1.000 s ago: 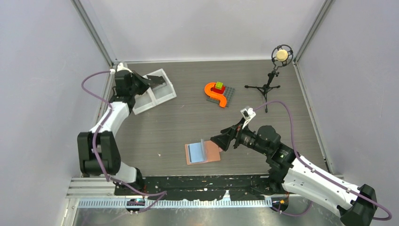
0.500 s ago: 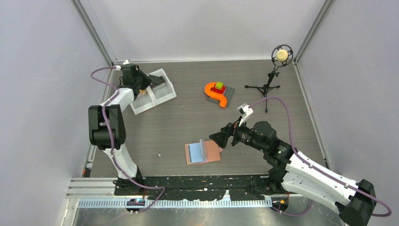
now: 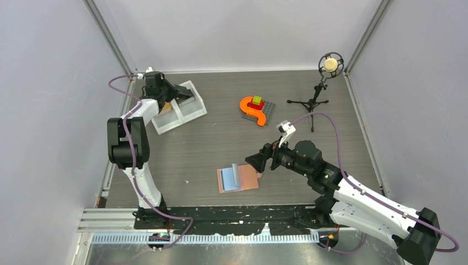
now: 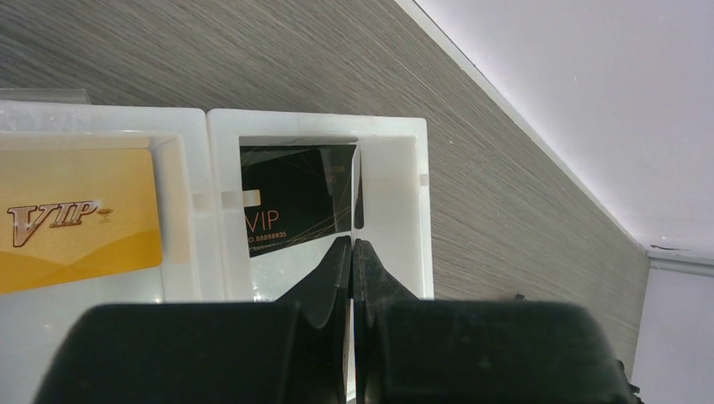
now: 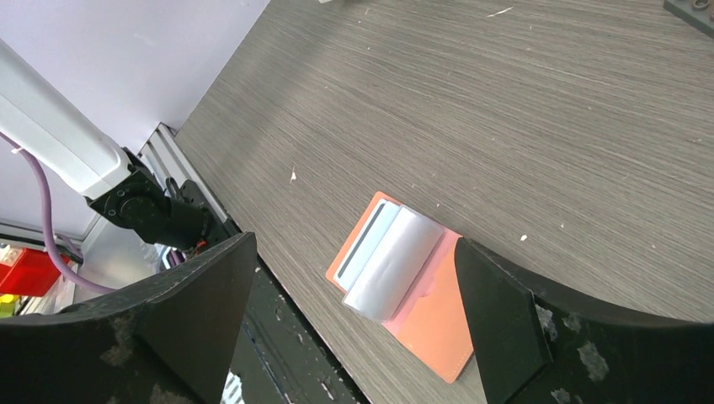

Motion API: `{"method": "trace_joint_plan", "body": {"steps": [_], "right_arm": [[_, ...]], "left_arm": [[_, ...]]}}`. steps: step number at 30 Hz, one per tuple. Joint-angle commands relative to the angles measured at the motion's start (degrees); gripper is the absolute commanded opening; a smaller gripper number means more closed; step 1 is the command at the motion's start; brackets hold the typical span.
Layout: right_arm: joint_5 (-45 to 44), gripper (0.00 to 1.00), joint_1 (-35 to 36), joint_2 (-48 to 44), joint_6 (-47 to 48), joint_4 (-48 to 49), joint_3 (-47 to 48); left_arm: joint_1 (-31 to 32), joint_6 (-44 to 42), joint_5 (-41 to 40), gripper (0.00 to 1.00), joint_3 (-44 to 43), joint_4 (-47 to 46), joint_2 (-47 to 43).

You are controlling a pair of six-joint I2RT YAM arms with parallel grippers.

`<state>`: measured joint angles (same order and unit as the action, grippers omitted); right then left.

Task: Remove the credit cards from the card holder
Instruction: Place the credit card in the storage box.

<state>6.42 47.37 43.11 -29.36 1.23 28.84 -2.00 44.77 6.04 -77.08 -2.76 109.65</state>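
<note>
The card holder (image 3: pixel 249 180) lies spread near the front edge, salmon outside and light blue inside, with a grey middle flap (image 5: pixel 396 265) standing up. A pale card with a dark stripe (image 5: pixel 364 242) shows in its left pocket. My right gripper (image 3: pixel 254 162) hovers wide open above the holder (image 5: pixel 434 328), touching nothing. At the back left, a gold credit card (image 4: pixel 80 219) and a black one (image 4: pixel 290 198) lie in the white tray (image 4: pixel 396 210). My left gripper (image 4: pixel 352 242) is over the tray's right compartment. It is shut on a thin card, seen edge-on as a pale line.
An orange S-shaped toy with small bricks on a grey plate (image 3: pixel 255 109) sits mid-back. A microphone on a tripod (image 3: pixel 320 91) stands at the back right. Grey walls close three sides, and a black rail (image 3: pixel 221 216) runs along the near edge.
The left arm's elbow swung up and toward the back while its gripper stayed at the tray, shifting slightly. The right gripper crept a little left over the holder. Neither gripper's opening changed.
</note>
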Motion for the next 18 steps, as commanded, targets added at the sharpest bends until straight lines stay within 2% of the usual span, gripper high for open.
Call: {"method": "trace_joint_plan", "body": {"steps": [1, 6, 18], "right_arm": [[-1.21, 0.95, -0.18, 1.23, 1.17, 1.75, 3.27], [-0.81, 0.95, -0.18, 1.91, 0.91, 2.06, 3.42], [-1.41, 0.95, -0.17, 0.59, 0.71, 1.93, 2.91]], "left_arm": [[-0.23, -0.39, -1.31, 0.0, -1.87, -2.65, 0.79], [-0.11, 0.64, -0.86, 0.03, -2.56, -3.12, 2.23], [-0.14, 1.96, -0.07, 0.21, -4.21, -2.1, 4.3]]}}
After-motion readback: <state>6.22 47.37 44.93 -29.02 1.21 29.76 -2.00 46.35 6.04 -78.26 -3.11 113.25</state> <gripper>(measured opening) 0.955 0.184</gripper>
